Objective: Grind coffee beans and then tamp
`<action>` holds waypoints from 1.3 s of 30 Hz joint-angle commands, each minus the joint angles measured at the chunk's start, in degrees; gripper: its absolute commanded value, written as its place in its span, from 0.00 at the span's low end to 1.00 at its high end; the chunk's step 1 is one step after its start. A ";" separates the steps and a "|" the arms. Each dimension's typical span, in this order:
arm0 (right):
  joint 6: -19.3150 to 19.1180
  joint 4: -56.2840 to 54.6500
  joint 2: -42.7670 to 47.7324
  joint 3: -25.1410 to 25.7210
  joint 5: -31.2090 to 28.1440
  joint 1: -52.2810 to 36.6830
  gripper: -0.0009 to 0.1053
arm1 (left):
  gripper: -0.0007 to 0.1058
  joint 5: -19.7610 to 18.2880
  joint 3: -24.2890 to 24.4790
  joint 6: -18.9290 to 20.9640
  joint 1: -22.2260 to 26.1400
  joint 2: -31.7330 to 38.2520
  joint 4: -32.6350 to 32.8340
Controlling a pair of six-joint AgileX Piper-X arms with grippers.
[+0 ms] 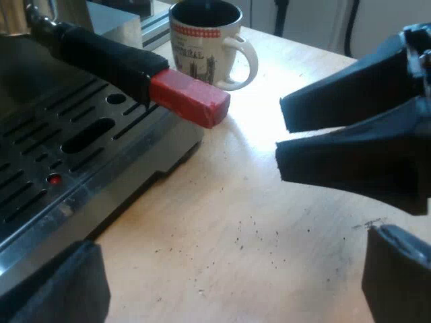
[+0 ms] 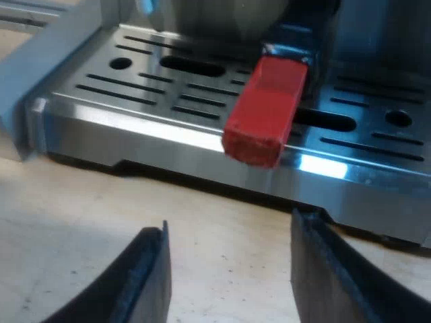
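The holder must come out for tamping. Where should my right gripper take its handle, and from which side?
Probably the red end of the handle: it juts out over the drip tray toward the open right gripper, flat sides exposed. Come straight in end-on, level with the tray, one finger on each flat side.

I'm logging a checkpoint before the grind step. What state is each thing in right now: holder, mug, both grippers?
Holder: seated in the espresso machine front, red handle end out over the drip tray, ungripped.
Mug: upright on the table, contents unclear.
Left gripper: open, empty.
Right gripper: open, empty, facing the red handle end.
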State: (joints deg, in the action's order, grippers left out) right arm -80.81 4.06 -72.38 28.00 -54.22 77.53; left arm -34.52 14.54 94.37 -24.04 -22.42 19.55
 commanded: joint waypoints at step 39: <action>-6.47 19.26 -6.71 0.29 -4.57 -8.19 0.20 | 0.74 -1.74 0.24 -0.02 -0.26 0.03 -0.61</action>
State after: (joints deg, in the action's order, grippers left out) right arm -86.60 21.04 -79.40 28.00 -54.00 69.90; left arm -35.46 14.54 94.37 -24.04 -22.42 19.55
